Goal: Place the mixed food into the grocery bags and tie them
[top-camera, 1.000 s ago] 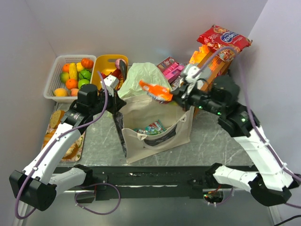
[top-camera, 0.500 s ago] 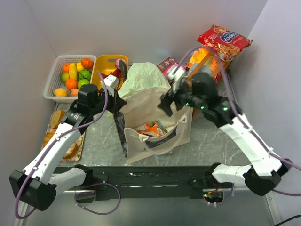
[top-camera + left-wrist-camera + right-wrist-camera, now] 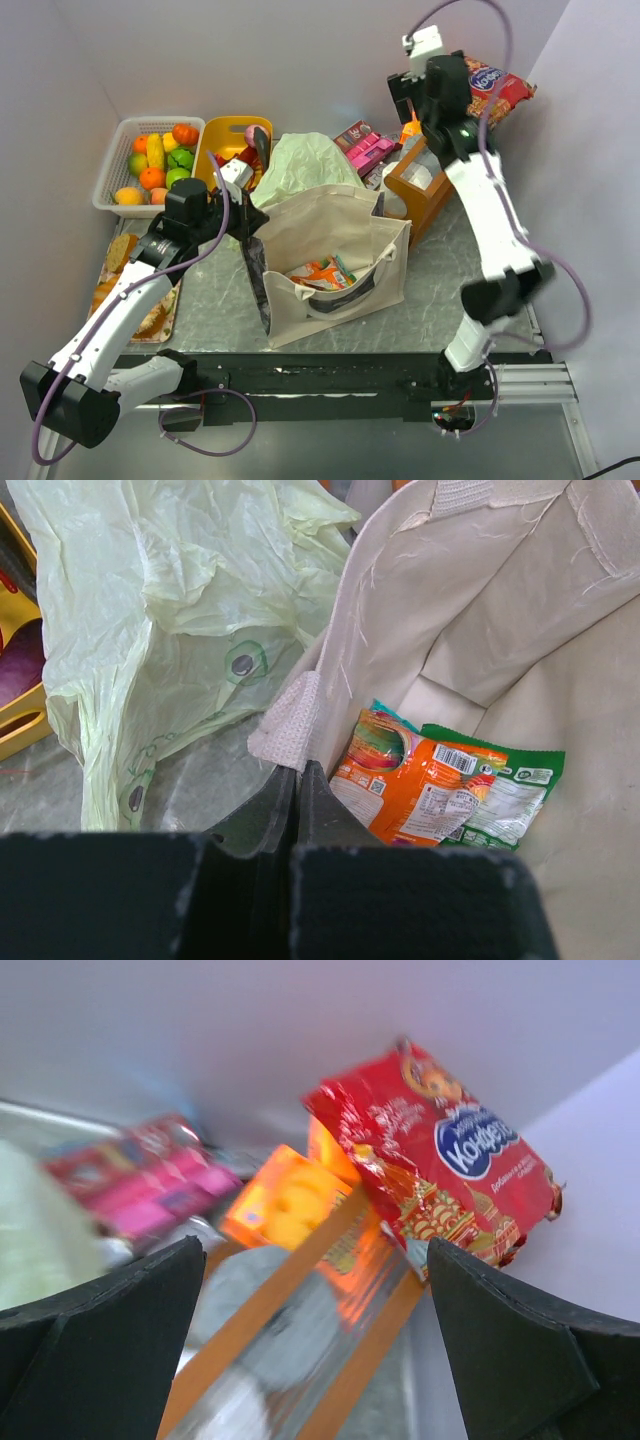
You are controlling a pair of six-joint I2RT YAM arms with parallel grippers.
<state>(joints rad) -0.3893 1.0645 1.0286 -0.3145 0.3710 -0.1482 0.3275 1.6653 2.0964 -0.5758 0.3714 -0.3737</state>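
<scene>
The beige canvas tote (image 3: pixel 340 225) stands mid-table with its mouth open. My left gripper (image 3: pixel 250 226) is shut on its left rim (image 3: pixel 297 770), beside the white webbing patch. Inside the tote lie an orange snack packet (image 3: pixel 420 790) and a green one (image 3: pixel 515 795). The pale green plastic bag (image 3: pixel 305 165) lies crumpled behind the tote, seen at the upper left (image 3: pixel 170 610) of the left wrist view. My right gripper (image 3: pixel 405 97) is raised at the back right, open and empty (image 3: pixel 315 1330), over the wooden crate (image 3: pixel 290 1340) and near a big red snack packet (image 3: pixel 440 1150).
A white basket (image 3: pixel 108 185) of toy fruit and a yellow basket (image 3: pixel 213 130) stand at the back left. Bread (image 3: pixel 120 255) lies on a tray at the left edge. Pink boxes (image 3: pixel 365 145) lie behind the tote. The wooden crate (image 3: pixel 425 185) stands by the right wall.
My right gripper let the orange packet go into the tote, opened, then swung up and back to above the crate. The left gripper has kept its hold on the rim.
</scene>
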